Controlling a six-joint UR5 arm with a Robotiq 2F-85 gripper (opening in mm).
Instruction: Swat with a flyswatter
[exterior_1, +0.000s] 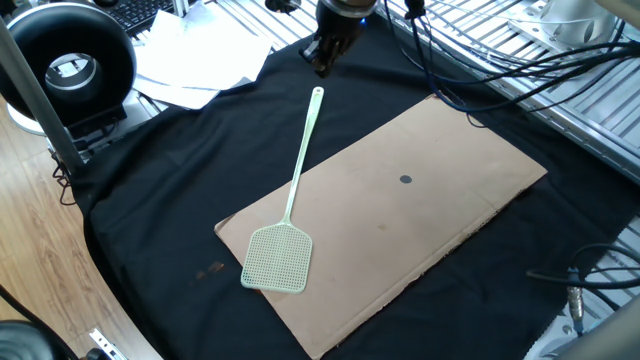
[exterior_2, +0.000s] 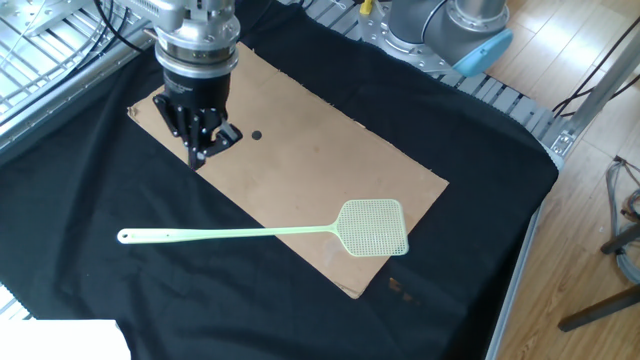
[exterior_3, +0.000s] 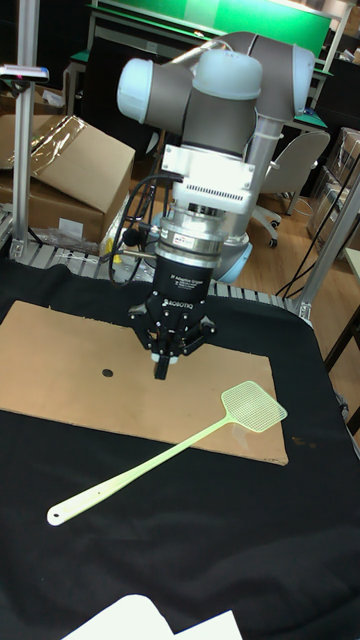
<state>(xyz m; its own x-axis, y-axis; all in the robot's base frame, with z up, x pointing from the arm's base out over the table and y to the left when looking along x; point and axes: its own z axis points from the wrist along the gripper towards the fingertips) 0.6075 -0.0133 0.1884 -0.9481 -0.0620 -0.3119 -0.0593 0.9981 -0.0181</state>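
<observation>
The pale green flyswatter (exterior_1: 277, 257) lies flat, its mesh head (exterior_2: 375, 227) on the near corner of a brown cardboard sheet (exterior_1: 430, 220). Its long handle (exterior_3: 130, 470) runs out over the black cloth. My gripper (exterior_2: 200, 156) hangs above the cardboard's edge, short of the handle's free end (exterior_2: 125, 236) and not touching it. In the tall fixed view the gripper (exterior_3: 161, 371) points down at a slight tilt with its fingers drawn together and nothing between them. The gripper (exterior_1: 322, 64) sits just beyond the handle tip in one fixed view.
A small dark spot (exterior_2: 257, 136) marks the cardboard near the gripper. Loose white papers (exterior_1: 200, 60) and a round black device (exterior_1: 70, 65) lie past the cloth's edge. Cables (exterior_1: 480, 60) trail over the metal frame. The arm's base (exterior_2: 450, 25) stands at the table's far side.
</observation>
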